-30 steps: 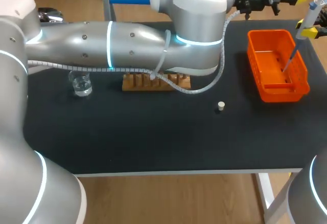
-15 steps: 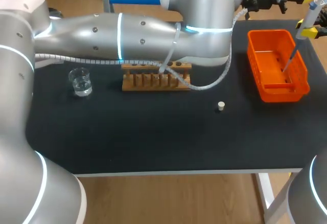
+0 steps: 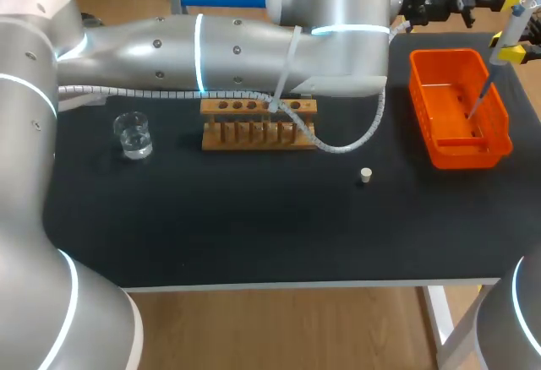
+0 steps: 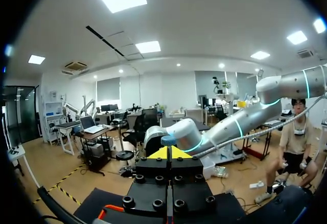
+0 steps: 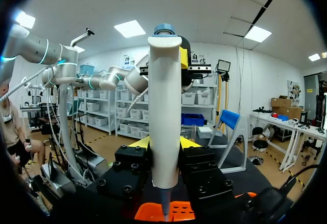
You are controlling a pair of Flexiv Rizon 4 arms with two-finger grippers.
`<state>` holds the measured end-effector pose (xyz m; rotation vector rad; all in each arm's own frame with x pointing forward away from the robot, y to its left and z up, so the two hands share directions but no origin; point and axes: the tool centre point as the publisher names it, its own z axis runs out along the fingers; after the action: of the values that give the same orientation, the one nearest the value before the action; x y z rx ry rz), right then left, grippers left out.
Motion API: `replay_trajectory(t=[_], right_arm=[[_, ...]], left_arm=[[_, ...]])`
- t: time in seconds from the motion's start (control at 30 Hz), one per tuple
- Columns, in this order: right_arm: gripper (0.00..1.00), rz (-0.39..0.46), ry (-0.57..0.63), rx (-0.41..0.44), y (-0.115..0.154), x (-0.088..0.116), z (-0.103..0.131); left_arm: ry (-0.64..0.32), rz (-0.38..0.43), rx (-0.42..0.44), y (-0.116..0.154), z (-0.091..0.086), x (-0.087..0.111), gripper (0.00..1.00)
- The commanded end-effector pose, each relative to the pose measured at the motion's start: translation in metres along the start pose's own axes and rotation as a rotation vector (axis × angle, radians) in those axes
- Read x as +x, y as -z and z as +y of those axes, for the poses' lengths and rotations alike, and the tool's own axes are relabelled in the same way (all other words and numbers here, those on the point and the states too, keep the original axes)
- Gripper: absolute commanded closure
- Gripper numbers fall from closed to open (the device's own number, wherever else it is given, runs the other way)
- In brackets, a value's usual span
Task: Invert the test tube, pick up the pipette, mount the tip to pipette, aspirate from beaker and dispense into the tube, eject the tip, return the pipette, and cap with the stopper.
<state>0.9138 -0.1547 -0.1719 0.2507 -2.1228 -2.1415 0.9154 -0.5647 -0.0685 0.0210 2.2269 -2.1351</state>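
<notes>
Over the orange bin (image 3: 463,155) at the table's far right, the right gripper (image 5: 164,143) clamps the pipette (image 5: 164,96) mid-body, a sound hold on light, stiff, smooth plastic, while its slender tip (image 5: 164,208), seemingly mounted, looks fragile to side knocks.

Left arm (image 3: 152,45): silver tubular links, cyan light rings, small screws, white spiral-wrapped cable (image 3: 347,144). Right arm (image 3: 507,328) same. Left gripper (image 4: 167,153): black body, socket screws, yellow tips.
</notes>
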Motion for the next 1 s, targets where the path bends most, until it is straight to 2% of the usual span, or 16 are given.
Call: replay_trajectory(t=[0.03, 1.0], right_arm=[[1.00, 0.009, 0.000, 0.000, 0.0031, -0.0022, -0.0006], [1.00, 0.009, 0.000, 0.000, 0.0031, -0.0022, -0.0006]], left_arm=[[0.001, -0.020, 0.038, -0.0050, 0.0035, 0.0037, 1.00], [0.027, -0.009, 0.013, -0.0104, 0.0087, 0.0053, 1.00]])
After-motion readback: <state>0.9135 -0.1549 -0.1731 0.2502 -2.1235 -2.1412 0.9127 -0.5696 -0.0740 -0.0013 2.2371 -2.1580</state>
